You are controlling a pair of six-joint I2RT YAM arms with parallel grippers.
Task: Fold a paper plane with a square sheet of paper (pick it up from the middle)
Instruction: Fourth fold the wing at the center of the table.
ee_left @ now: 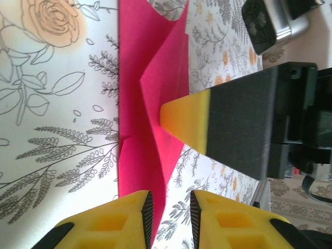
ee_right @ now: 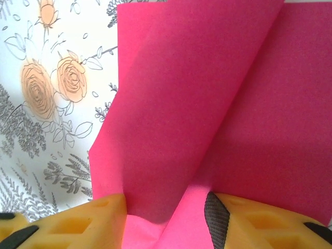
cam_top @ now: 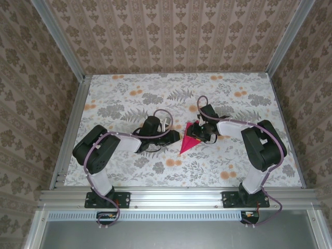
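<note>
The magenta-pink folded paper dart (cam_top: 188, 141) lies in the middle of the table (cam_top: 124, 171), the left gripper (ee_left: 170, 219) slightly parted at its edge and the right gripper (ee_right: 166, 213) spread astride a raised flap, which wants slow, even flattening.

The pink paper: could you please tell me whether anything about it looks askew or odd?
Yes: the folded paper is not lying flat. One flap stands up off the tablecloth inside the open right gripper, loosely curved rather than creased down.
</note>
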